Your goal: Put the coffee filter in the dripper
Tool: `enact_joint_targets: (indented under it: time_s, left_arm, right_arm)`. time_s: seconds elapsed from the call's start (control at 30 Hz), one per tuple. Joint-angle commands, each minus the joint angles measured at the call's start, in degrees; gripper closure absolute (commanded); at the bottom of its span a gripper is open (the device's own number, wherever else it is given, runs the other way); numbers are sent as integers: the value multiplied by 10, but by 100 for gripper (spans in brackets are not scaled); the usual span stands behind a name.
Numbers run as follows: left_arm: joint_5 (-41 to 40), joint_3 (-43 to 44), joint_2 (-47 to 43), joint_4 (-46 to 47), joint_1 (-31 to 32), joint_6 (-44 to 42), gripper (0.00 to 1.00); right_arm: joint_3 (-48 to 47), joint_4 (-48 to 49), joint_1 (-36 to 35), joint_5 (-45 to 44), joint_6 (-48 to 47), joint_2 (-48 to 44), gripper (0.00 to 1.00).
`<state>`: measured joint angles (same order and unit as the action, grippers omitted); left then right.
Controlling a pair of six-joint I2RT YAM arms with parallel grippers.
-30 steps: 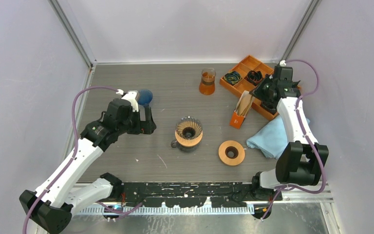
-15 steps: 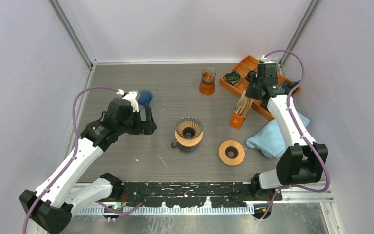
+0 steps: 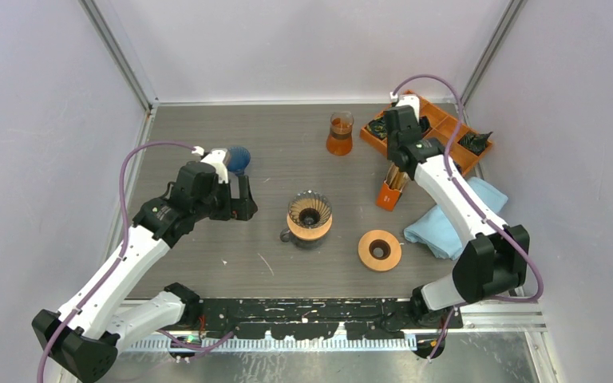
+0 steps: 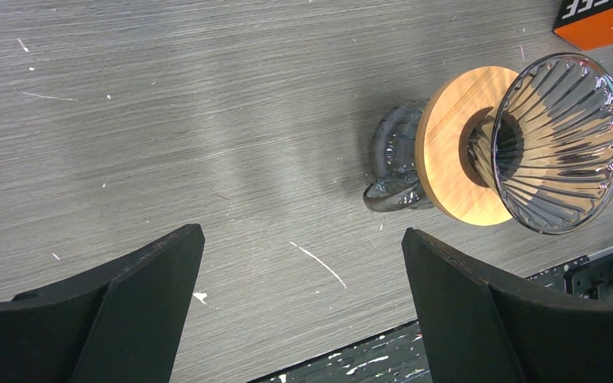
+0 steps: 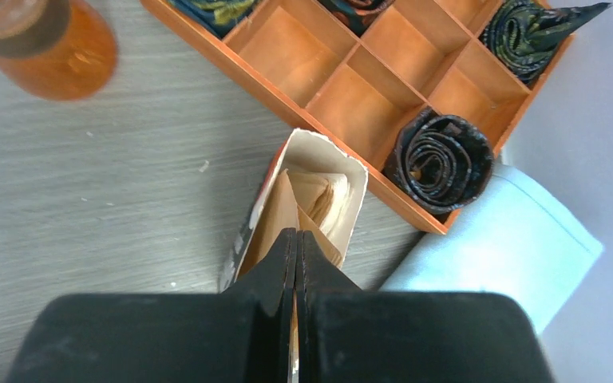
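The dripper (image 3: pixel 310 214), ribbed glass with a wooden collar, stands mid-table; the left wrist view shows it at the upper right (image 4: pixel 559 140). My left gripper (image 3: pixel 243 195) hovers to its left, open and empty (image 4: pixel 301 239). An opened orange filter box (image 3: pixel 389 191) leans at the right, with tan coffee filters (image 5: pixel 319 203) inside. My right gripper (image 3: pixel 397 166) hangs over the box mouth, shut (image 5: pixel 296 233). One coffee filter (image 5: pixel 281 209) rises into its jaws, and a tan sliver shows between them.
An orange compartment tray (image 3: pixel 445 126) with dark rolled items sits at the back right. A glass of amber liquid (image 3: pixel 340 133) stands left of it. A blue cloth (image 3: pixel 447 219) and a wooden ring (image 3: pixel 380 250) lie right of the dripper. A blue object (image 3: pixel 239 158) is behind my left gripper.
My right arm has swung left from above the tray to above the filter box, jaws shut throughout. The left arm has not moved.
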<state>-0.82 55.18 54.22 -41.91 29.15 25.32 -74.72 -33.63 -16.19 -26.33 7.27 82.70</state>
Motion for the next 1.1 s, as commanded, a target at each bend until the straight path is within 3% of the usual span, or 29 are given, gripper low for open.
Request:
enact_joint_targets:
  time_s: [0.0,0.3,0.5,0.63,0.77,1.07]
  left_arm:
    - [-3,25,0,13,1,2,2]
    - [-3,26,5,15,3,10,2]
    - [-4,27,9,19,4,14,2]
    - [-6,28,12,24,5,17,2]
    - [-7,31,17,25,6,18,2]
    - [-6,32,32,35,9,22,2]
  right_arm:
    - [12,36,-37,-126,-51,13,99]
    - [8,71,-119,-281,-154,63,100]
    - [7,102,-149,-311,-181,66,99]
    - [-14,71,-148,-295,-164,87,99]
    - [-25,70,-136,-213,-118,55,99]
    - [-24,34,-25,-44,-11,35,96]
